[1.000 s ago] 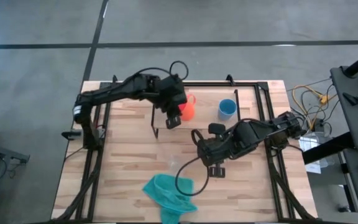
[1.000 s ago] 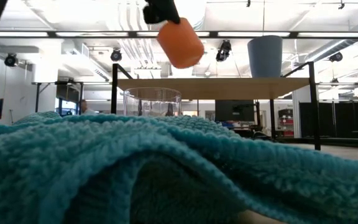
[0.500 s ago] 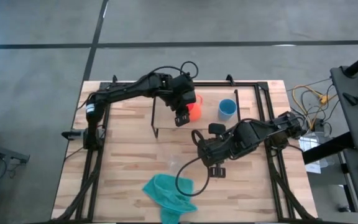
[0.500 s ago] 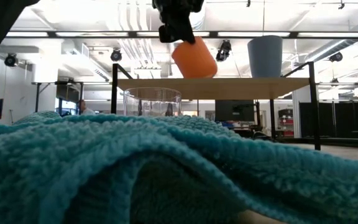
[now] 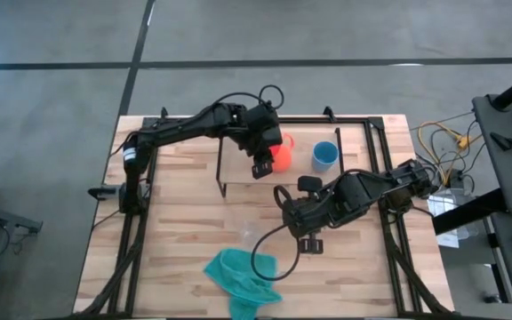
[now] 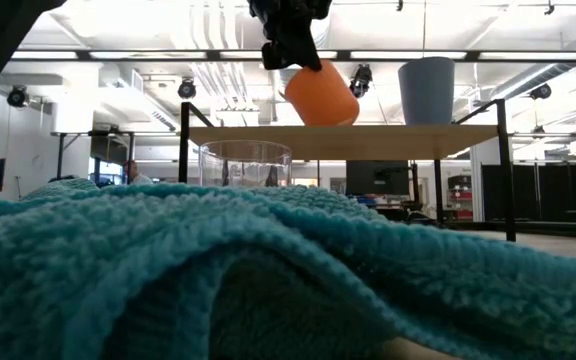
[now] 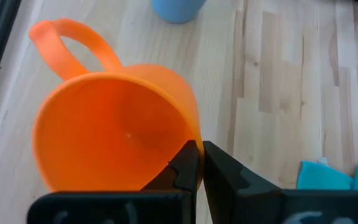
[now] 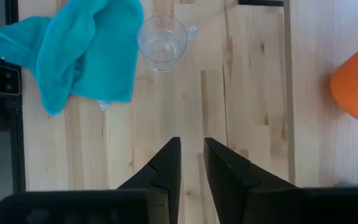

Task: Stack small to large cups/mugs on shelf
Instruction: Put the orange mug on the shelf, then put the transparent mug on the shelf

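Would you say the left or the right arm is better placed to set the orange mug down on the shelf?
Left. The left gripper already pinches the orange mug by its rim, tilted just above the shelf. The right gripper hangs empty over the tabletop.

Two matte black jointed arms, blocky link housings; black cable looping above the left arm (image 5: 198, 124), another cable curling loose below the right arm (image 5: 363, 191); left gripper (image 7: 194, 165) and right gripper (image 8: 190, 163) with dark, angular, wedge-shaped fingers
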Controlling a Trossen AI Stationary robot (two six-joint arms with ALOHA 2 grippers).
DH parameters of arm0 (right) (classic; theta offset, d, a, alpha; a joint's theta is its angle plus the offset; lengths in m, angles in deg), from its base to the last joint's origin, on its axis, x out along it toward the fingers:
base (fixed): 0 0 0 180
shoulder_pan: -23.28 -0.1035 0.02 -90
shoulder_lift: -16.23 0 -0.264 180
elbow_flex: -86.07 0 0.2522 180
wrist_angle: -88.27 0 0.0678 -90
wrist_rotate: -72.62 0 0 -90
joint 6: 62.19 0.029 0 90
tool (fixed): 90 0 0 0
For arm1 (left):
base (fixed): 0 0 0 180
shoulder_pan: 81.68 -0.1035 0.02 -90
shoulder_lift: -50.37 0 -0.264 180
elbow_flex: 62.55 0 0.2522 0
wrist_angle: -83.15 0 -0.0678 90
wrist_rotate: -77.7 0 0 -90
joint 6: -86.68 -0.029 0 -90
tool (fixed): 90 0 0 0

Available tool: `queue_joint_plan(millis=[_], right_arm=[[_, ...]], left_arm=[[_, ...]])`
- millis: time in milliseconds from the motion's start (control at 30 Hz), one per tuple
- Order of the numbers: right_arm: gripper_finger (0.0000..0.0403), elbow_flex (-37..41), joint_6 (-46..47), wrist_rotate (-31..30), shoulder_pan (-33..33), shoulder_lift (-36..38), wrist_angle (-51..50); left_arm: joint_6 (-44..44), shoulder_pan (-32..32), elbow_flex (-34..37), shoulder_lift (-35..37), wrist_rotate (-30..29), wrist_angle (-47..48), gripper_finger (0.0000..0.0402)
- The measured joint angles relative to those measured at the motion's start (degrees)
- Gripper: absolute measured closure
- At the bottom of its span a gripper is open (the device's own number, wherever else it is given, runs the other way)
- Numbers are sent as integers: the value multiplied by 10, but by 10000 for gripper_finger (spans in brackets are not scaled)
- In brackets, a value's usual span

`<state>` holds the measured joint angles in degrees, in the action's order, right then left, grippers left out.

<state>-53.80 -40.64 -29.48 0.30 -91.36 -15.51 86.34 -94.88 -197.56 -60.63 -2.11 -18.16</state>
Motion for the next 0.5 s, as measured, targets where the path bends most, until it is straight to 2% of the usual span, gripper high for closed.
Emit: queue_joint_plan(millis=[267, 367, 500], right_arm=[[339, 0, -20, 0, 0, 0, 0], [340, 0, -21, -3, 0, 0, 0], [340, 0, -22, -41, 0, 1, 0]], left_arm=[[-1, -3, -1, 0, 4, -19, 364], [-1, -3, -8, 0, 35, -35, 356], [-1, -3, -20, 1, 59, -47, 354]])
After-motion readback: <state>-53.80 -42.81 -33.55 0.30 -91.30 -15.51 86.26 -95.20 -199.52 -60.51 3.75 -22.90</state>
